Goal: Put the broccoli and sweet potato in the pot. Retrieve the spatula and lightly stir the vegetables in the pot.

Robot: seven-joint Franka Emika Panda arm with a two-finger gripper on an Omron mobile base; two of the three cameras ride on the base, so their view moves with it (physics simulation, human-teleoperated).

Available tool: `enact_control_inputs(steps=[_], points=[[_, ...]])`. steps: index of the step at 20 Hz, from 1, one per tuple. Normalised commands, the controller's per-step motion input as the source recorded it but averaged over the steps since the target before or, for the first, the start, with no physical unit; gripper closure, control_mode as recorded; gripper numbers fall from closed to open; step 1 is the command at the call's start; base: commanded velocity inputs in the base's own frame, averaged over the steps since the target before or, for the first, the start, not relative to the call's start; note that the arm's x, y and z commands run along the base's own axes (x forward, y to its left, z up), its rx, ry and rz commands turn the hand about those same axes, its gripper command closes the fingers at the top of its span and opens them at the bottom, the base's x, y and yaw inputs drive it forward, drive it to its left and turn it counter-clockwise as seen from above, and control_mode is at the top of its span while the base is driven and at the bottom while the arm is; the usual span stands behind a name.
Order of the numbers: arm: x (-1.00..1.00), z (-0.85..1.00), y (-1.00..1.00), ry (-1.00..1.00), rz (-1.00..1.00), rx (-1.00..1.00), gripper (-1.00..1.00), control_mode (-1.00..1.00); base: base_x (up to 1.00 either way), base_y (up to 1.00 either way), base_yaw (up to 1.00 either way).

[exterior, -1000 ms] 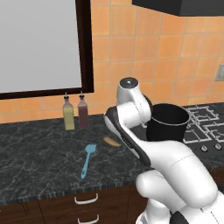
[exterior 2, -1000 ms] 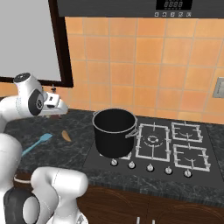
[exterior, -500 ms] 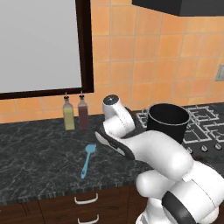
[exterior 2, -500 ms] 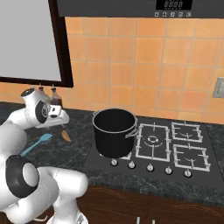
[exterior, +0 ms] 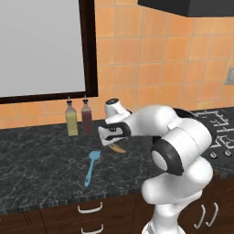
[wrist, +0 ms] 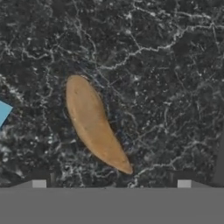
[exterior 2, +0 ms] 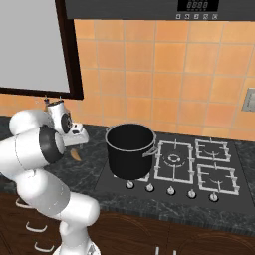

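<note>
The sweet potato (wrist: 94, 124), an orange-brown tuber with tapered ends, lies on the dark stone counter directly below my gripper (wrist: 111, 183). The gripper is open, its tips wide apart with nothing between them. From the left base view the gripper (exterior: 111, 142) hovers just above the sweet potato (exterior: 118, 149). The light blue spatula (exterior: 91, 167) lies flat on the counter to its left, and its head (wrist: 3, 111) pokes into the hand view's edge. The black pot (exterior 2: 130, 149) stands on the stove's left burner, to the right of the gripper (exterior 2: 74, 144). The broccoli is out of view.
Two bottles, one yellow (exterior: 71, 119) and one dark red (exterior: 86, 119), stand at the back wall behind the spatula. The gas stove (exterior 2: 199, 164) with its knobs lies right of the pot. A dark-framed window hangs above the counter.
The arm has swung left and down from beside the pot, bringing the hand low over the sweet potato. The pot, spatula and sweet potato have stayed put.
</note>
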Motion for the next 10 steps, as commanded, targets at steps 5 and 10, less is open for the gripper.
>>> enact_control_inputs(steps=[5,10], points=[[0.3,-0.4,0.26,0.1,0.01,-0.07,-1.0,-1.0,0.0,0.0,0.0],[-0.04,-0.39,0.02,0.03,0.0,-0.09,-1.0,-1.0,0.0,0.0,0.0]])
